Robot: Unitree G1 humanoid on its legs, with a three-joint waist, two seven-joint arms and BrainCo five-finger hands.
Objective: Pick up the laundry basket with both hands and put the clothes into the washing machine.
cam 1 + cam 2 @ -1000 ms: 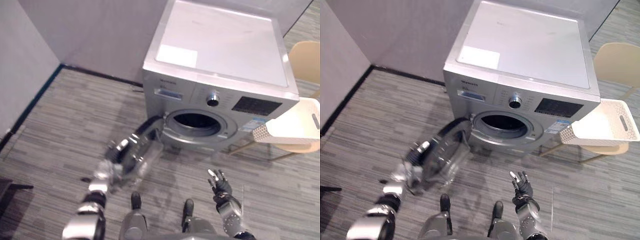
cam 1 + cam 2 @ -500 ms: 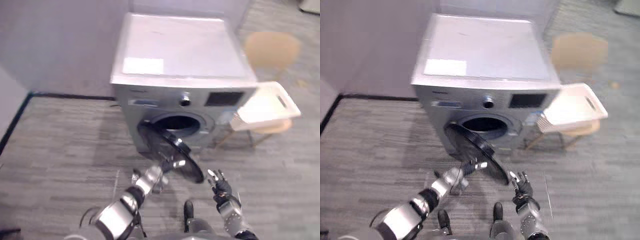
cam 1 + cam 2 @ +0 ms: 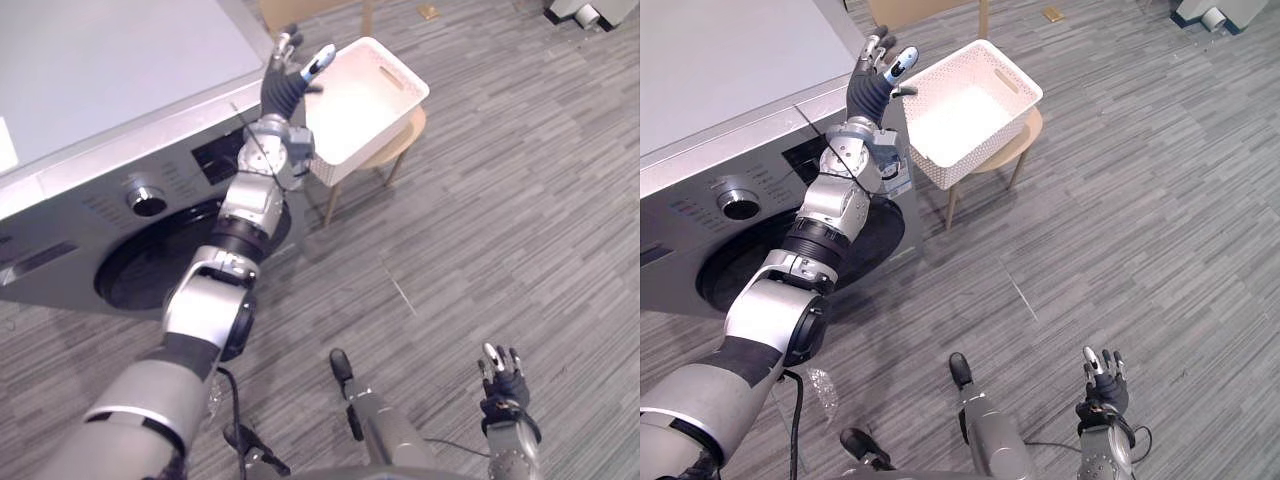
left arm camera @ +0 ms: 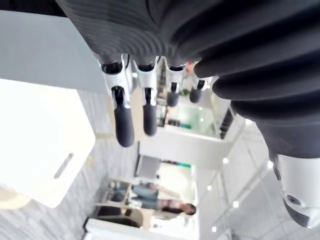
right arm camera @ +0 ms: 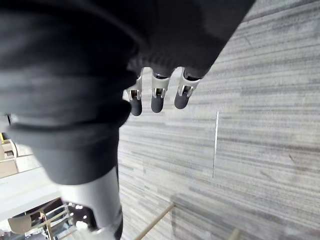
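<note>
A white perforated laundry basket (image 3: 365, 95) rests on a beige stool (image 3: 402, 140) right of the silver washing machine (image 3: 90, 120). Its inside shows plain white. My left hand (image 3: 288, 80) is raised over the machine's top right corner, fingers straight and open, its fingertips just short of the basket's near rim. In the left wrist view the open fingers (image 4: 122, 120) point past the basket (image 4: 40, 145) and its handle slot. My right hand (image 3: 503, 385) hangs low at the bottom right, open, its fingers (image 5: 157, 100) over bare floor. The machine's round port (image 3: 150, 270) looks dark.
Grey striped plank floor (image 3: 1160, 200) spreads out right of the stool. White equipment (image 3: 585, 12) stands at the far right corner. A clear plastic object (image 3: 822, 388) lies on the floor near my left arm. A person (image 4: 186, 207) shows far off in the left wrist view.
The camera has swung right, toward the basket. My left hand has left the machine's door and risen to the basket's rim. The right hand stays low and open.
</note>
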